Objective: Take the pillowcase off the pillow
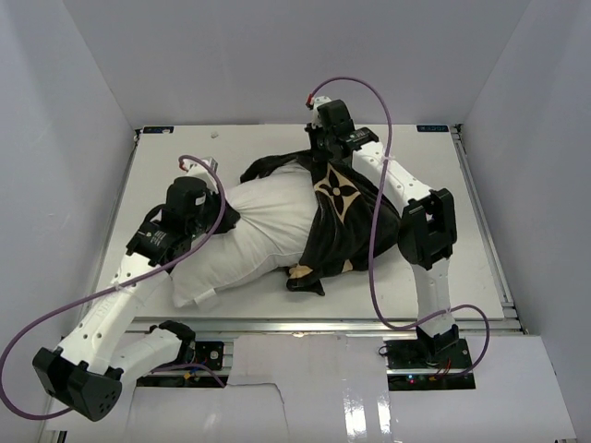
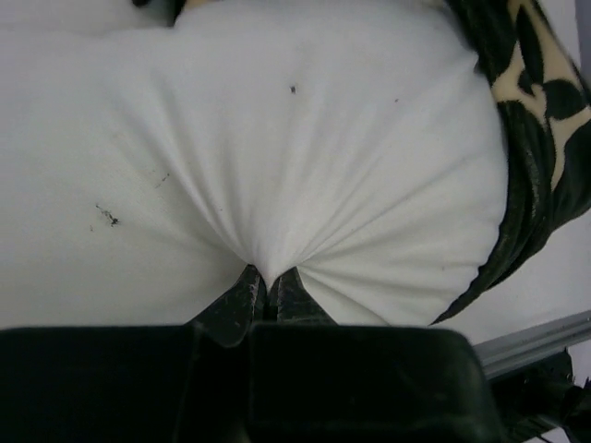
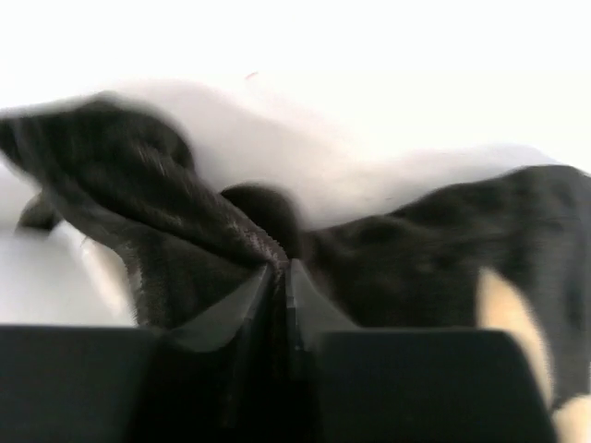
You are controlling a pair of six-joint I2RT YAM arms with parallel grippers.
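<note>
From above, the plump white pillow [image 1: 259,235] lies slantwise on the table [image 1: 157,185], its right end sheathed in the rumpled black pillowcase [image 1: 323,231]. Left wrist: the left gripper [image 2: 268,284] pinches pillow cloth into radiating pleats. Right wrist, blurred: the right gripper [image 3: 282,272] nips a black pillowcase fold.

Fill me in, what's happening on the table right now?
The left gripper is pinching a fold of the white pillow. The right gripper is clamped on the black pillowcase at the far side. The pillowcase covers only the pillow's right end; the rest is bare.
</note>
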